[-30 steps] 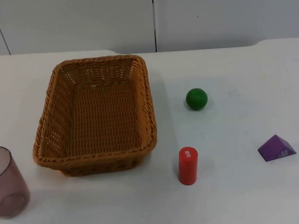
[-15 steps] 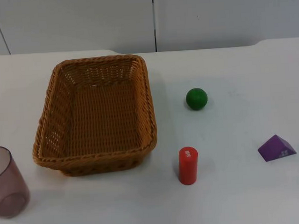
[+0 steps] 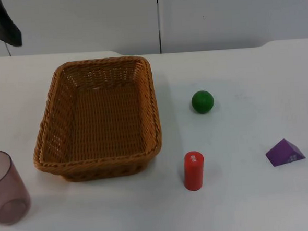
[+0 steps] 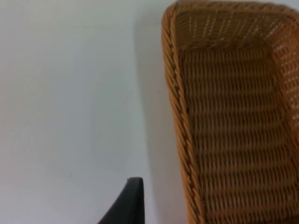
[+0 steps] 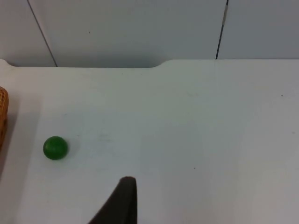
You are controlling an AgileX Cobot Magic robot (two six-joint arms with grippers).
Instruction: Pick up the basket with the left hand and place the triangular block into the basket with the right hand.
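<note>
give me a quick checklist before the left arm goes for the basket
1. Basket upright on the table with nothing in it: ok.
2. Left gripper near the basket: not ok, at the far left corner, off the rim.
3. Left gripper open: cannot tell.
4. Purple triangular block lying free on the table: ok.
5. Green ball, red cylinder and cup apart from the basket: ok.

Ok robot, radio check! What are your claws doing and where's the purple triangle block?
Left claw above table beside basket, nothing held. Right arm waiting. Triangular block on table, far from basket. Red cylinder and green ball between them.
</note>
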